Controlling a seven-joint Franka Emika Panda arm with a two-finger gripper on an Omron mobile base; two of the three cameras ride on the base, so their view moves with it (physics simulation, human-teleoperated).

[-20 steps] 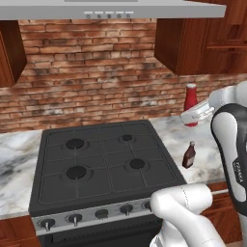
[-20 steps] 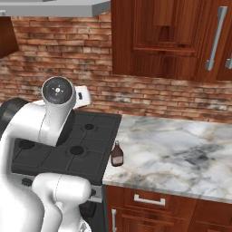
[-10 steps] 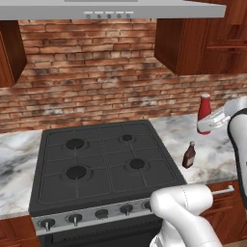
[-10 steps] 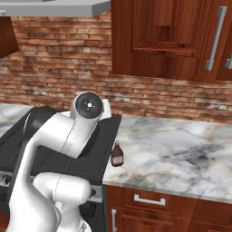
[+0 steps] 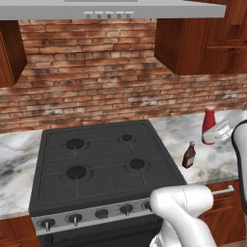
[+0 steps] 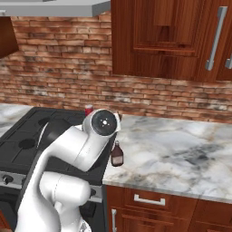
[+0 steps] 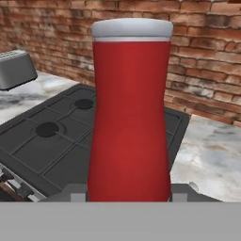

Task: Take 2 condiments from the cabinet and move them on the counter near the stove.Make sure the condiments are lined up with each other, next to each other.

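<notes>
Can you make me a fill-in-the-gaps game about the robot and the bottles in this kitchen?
1. The gripper is holding the red bottle, which has a ____ cap.
2. The maroon bottle stands on the ____ counter.
3. The stove has ____ burners.
4. The wall behind the stove is made of ____.

Missing words: white; marble; four; brick

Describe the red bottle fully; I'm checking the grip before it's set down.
The red bottle is slim, glossy like plastic, slightly waisted, with a white cap on top. It stands upright, clamped near its base in the hand, which holds it above the counter, behind the dark bottle and right of the stove.
</notes>
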